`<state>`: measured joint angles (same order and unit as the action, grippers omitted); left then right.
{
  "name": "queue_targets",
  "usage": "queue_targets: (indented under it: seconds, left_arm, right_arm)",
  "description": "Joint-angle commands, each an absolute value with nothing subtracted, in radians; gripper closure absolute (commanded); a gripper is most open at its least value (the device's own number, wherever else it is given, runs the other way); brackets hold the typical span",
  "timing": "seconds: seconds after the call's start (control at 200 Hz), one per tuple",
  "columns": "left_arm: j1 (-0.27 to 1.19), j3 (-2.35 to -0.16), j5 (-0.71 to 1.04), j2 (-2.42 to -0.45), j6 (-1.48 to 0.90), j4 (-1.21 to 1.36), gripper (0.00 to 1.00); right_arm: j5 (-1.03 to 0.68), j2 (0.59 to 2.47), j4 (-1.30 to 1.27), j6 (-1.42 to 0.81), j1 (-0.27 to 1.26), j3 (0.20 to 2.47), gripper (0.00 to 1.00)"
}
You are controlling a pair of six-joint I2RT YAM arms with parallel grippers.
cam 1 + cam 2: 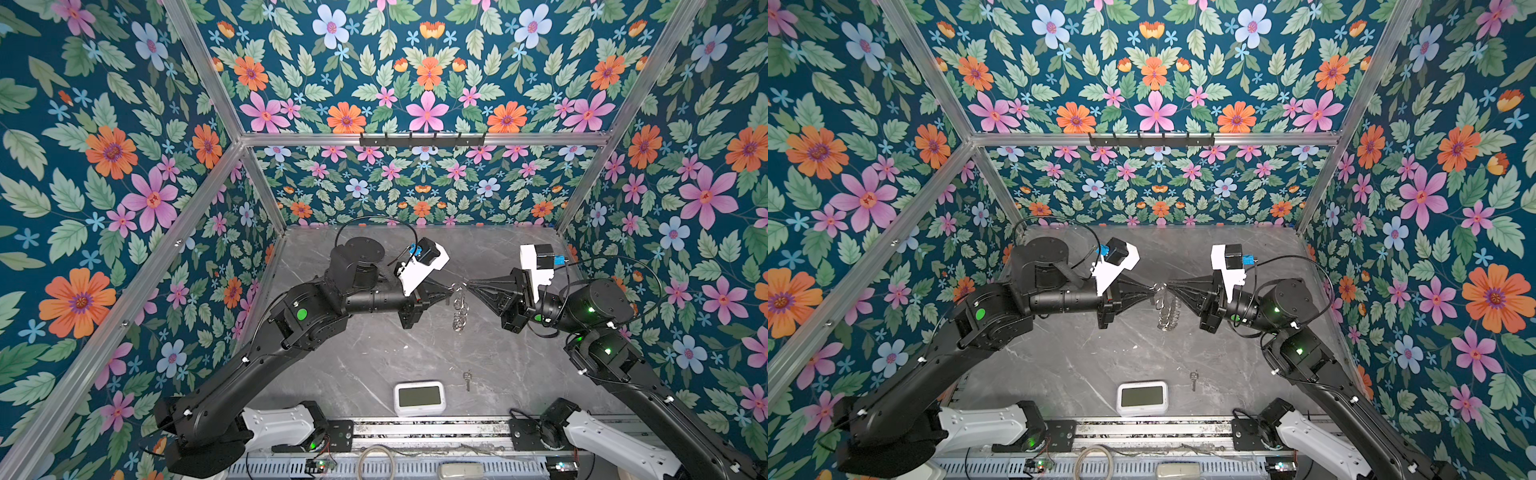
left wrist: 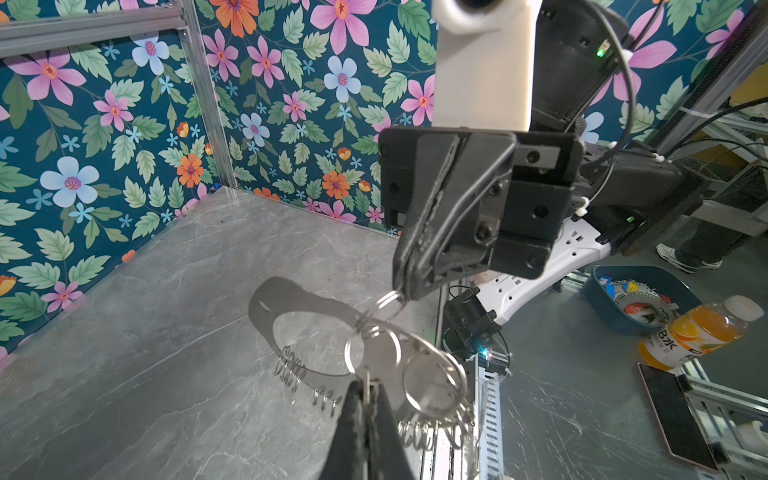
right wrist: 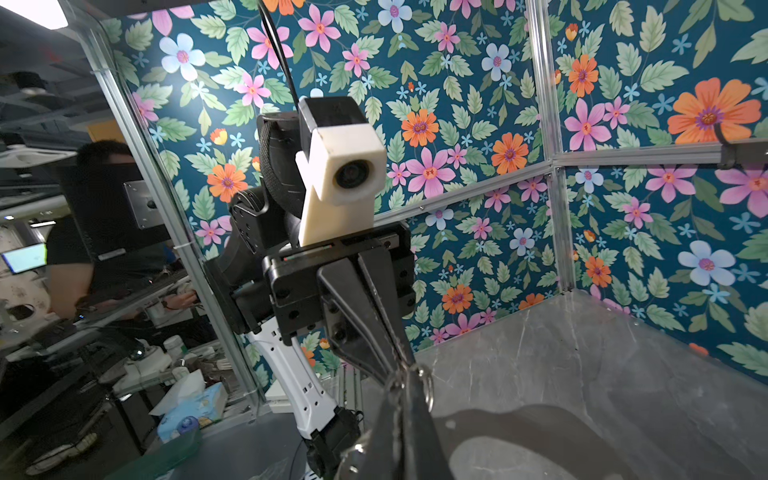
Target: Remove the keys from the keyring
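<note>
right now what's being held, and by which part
The keyring: right end effector pinches a split ring on it, left end effector a thin metal piece, key or ring unclear.

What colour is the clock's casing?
White, grey-green screen; the clock shows best in a top view.

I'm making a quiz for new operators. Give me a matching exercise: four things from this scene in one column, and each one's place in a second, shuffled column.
1 keyring
2 clock
3 loose key
4 hook rail

a lying on the table, right of the clock
b fixed to the back frame bar
c hanging between the left pincer and right pincer
d white, resting on the table

Pairs: 1-c, 2-d, 3-a, 4-b
</note>
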<state>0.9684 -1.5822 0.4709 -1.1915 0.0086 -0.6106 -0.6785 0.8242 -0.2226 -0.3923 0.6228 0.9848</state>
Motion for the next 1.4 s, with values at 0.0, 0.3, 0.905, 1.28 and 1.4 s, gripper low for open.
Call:
queue_targets:
  seconds: [0.0, 0.3, 0.905, 1.28, 1.4]
  left_arm:
    - [0.968, -1.578, 0.487, -1.187, 0.012, -0.614, 1.0]
    - [0.968, -1.631, 0.495, -1.192, 0.04, -0.65, 1.0]
    - [0.968, -1.771, 0.753, -1.263, 0.181, -0.84, 1.0]
    - [0.968, -1.78, 0.747, -1.27, 0.179, -0.832, 1.0]
    - [0.968, -1.782, 0.749, -1.275, 0.171, -0.821, 1.0]
  right_arm:
    - [-0.671, 0.827, -0.295, -0.397, 0.624, 0.996, 1.0]
    - [-0.699, 0.845, -0.227, -0.388, 0.623, 1.019, 1.0]
    - [-0.898, 0.858, 0.164, -0.065, 0.601, 1.107, 0.48]
    - [-1.088, 0.918, 0.051, -0.179, 0.569, 1.124, 0.45]
    - [-1.093, 0.925, 0.028, -0.197, 0.573, 1.123, 0.44]
